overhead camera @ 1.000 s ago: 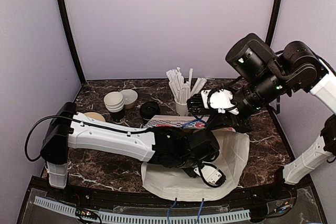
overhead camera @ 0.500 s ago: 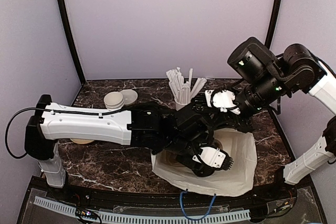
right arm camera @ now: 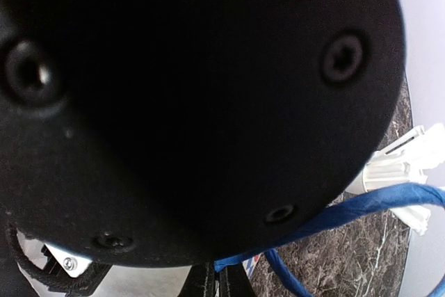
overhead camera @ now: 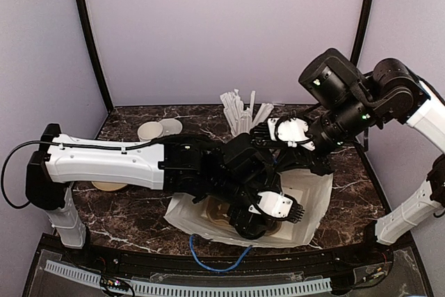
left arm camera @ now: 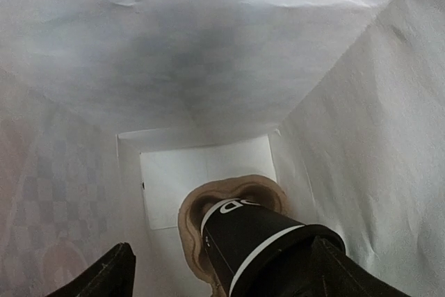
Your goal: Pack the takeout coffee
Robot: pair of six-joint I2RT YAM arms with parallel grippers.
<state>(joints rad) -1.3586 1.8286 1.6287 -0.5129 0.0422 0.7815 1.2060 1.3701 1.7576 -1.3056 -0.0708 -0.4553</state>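
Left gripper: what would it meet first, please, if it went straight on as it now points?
Probably the takeout coffee, sitting in the brown carrier at the white bag's bottom.

I watched a dark marble table (overhead camera: pixel 132 217) that carried a white paper bag (overhead camera: pixel 314 203) lying near its front edge. Just behind the bag stood a cup of straws (overhead camera: pixel 241 113). Back and left of the bag sat stacked cups (overhead camera: pixel 148 132) with a pale disc (overhead camera: pixel 172 126) just beside them. Well left of the bag lay a tan disc (overhead camera: pixel 108 186).

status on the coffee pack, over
left gripper open inside the bag, right gripper shut. takeout coffee down in the carrier. nothing in the way.
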